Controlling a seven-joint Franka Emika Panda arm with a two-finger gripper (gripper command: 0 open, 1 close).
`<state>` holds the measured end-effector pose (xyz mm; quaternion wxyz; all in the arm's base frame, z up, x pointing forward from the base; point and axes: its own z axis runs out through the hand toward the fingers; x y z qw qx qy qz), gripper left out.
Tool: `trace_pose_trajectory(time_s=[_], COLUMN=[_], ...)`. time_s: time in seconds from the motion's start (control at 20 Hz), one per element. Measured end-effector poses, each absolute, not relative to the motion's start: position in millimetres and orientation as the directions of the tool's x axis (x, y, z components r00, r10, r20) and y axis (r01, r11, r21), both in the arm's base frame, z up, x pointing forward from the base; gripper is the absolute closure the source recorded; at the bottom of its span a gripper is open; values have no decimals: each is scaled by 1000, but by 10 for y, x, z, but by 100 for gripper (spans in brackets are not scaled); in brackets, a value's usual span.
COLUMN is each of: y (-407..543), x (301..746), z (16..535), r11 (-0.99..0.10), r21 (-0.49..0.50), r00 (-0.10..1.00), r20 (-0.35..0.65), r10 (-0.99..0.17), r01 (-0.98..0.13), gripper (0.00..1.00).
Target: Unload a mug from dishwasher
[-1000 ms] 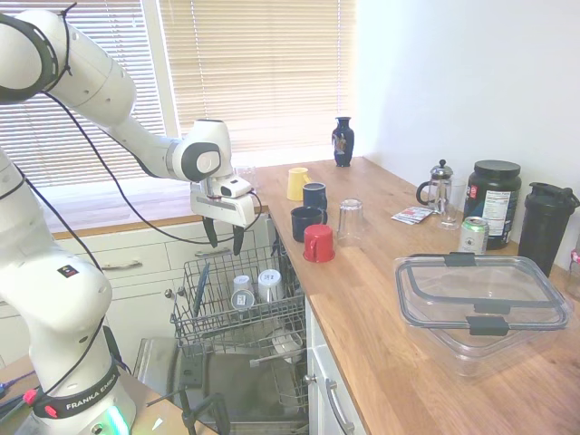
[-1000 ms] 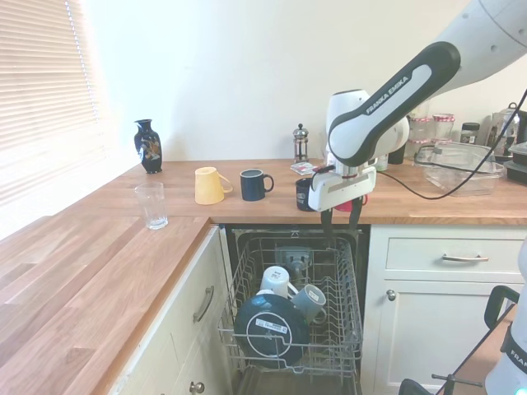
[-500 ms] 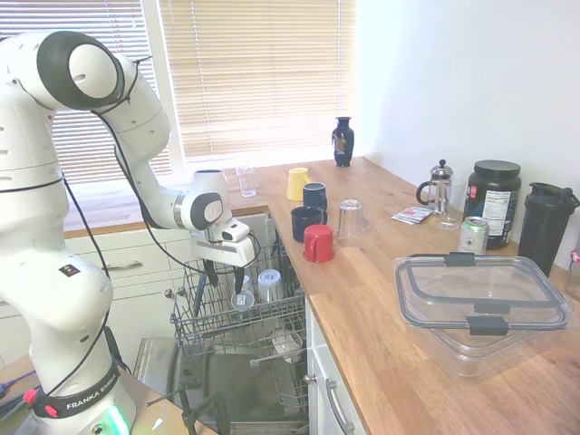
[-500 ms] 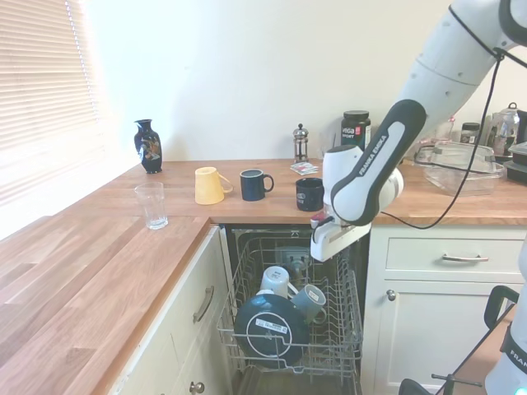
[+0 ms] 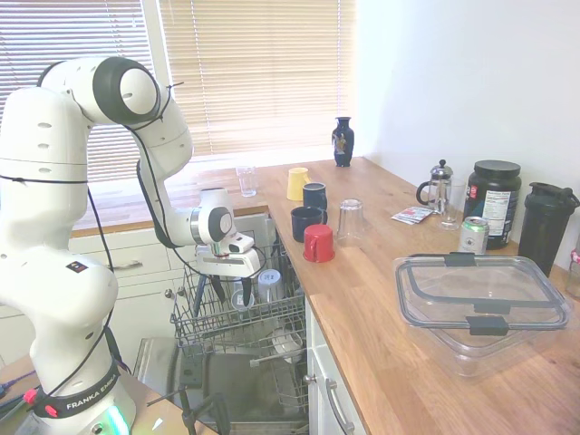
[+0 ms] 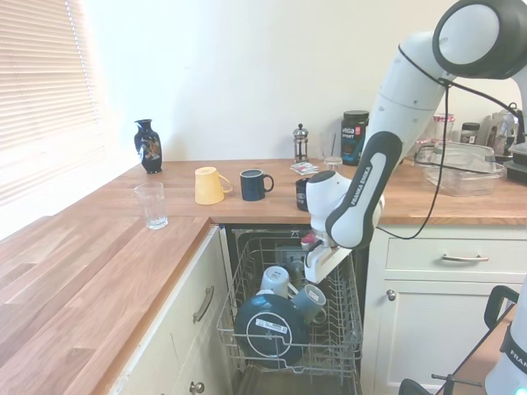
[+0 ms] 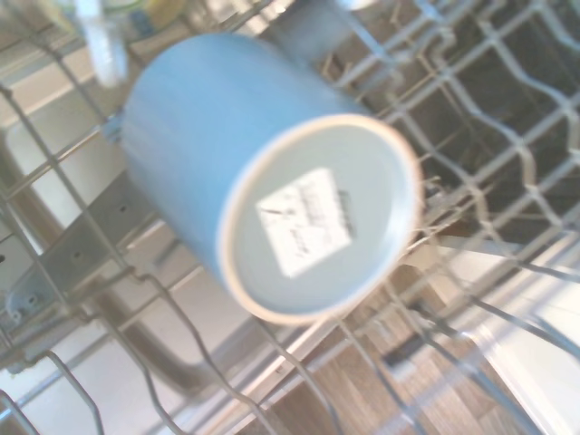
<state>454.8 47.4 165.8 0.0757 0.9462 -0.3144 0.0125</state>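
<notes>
A mug (image 5: 305, 221), small and near-black, stands on the wooden counter just behind the red mug (image 5: 318, 243); the arm partly hides the mug (image 6: 302, 195) in the second exterior view. The dishwasher (image 5: 237, 388) is open with its grey wire rack (image 5: 272, 319) pulled out. My gripper (image 5: 227, 290) is low inside the rack (image 6: 342, 329), fingers open and empty, right over two pale upturned cups (image 5: 268, 283). The wrist view is filled by one blue-grey cup (image 7: 313, 222) with a white label on its base.
A large dark plate (image 6: 270, 325) stands at the rack's front. On the counter are a yellow mug (image 5: 297, 182), a navy mug (image 5: 314, 194), an upturned glass (image 5: 350, 219), a vase (image 5: 343, 141), a clear lidded box (image 5: 480, 304) and a French press (image 5: 439, 187).
The gripper has dropped from above the rack, level with the counter edge, down into the rack over the pale cups. Its fingers stayed open. Nothing on the counter moved.
</notes>
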Motion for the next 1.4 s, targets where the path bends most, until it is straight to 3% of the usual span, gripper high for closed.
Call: trace_pose_trajectory(time_s=[0.45,1.0,1.05,1.4], y=[398,459,457,460], x=[4564,4576,4595,4661], z=[1045,514,521,581], r11=[-831,-863,-863,-869], r21=[46,-71,-78,-126], r00=[832,863,863,869], r20=[13,32,38,69], r10=[-554,-504,-503,-490], r01=[-554,-501,-499,-479], gripper=[0,0,100,100])
